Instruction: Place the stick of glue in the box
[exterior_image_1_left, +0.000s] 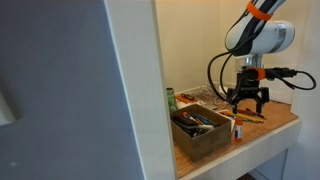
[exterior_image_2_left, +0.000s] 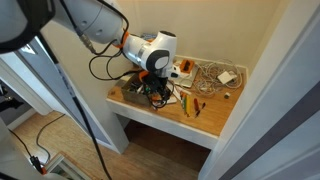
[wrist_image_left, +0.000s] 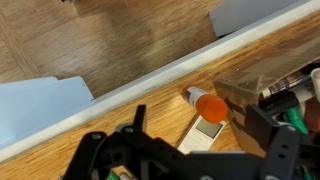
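Stick of glue (wrist_image_left: 205, 103) is not yet in your grasp: your gripper (wrist_image_left: 190, 150) hangs over the wooden shelf (wrist_image_left: 160, 115) with its jaws spread wide and empty, likely so they can straddle the stick, which shows just ahead between them. It sits outside the box (exterior_image_1_left: 200, 132), just beside its wall and close to a flat white piece (wrist_image_left: 208, 135). I judge you need a careful descent that closes on the stick alone.

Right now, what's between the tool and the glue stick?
Nothing; the wrist view shows the stick of glue standing unobstructed on wood beneath the tool.
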